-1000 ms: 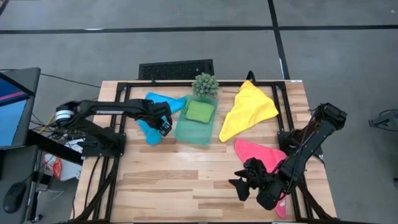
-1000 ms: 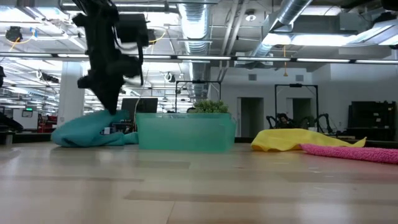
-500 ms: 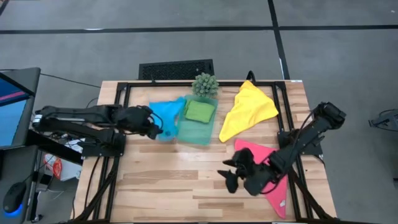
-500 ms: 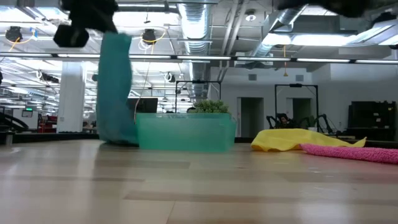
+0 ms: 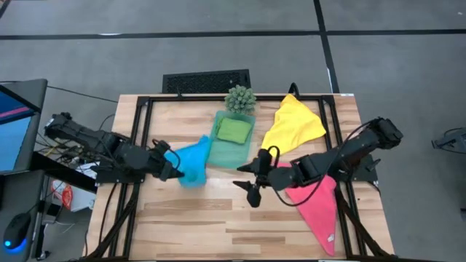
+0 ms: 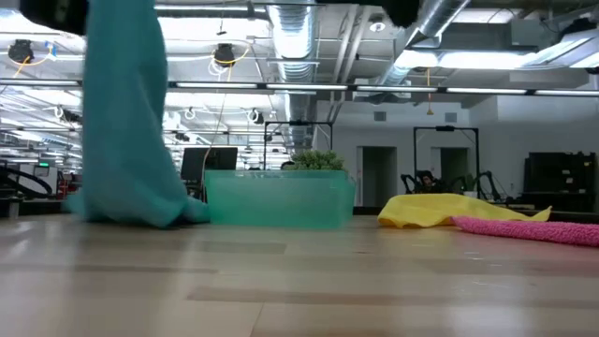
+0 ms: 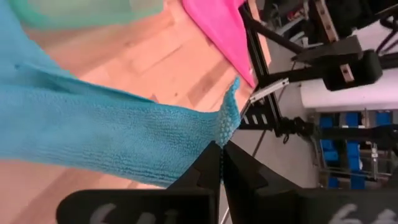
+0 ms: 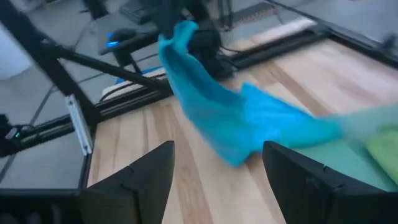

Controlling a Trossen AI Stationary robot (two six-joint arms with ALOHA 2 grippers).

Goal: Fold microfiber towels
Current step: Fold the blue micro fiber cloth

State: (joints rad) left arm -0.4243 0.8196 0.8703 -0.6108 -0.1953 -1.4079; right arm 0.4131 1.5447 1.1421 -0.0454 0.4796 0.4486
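Pinching one corner of the blue towel [image 5: 191,164] tight in the left gripper [image 5: 169,167], dangling the cloth long-way down near the teal tray [image 5: 231,153], while reaching in from the tray side with the right gripper [image 5: 250,180], fingers spread wide and holding nothing, for the hanging end.

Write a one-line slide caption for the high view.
Left pincer lifts the blue towel by a corner while the open right pincer reaches toward it.
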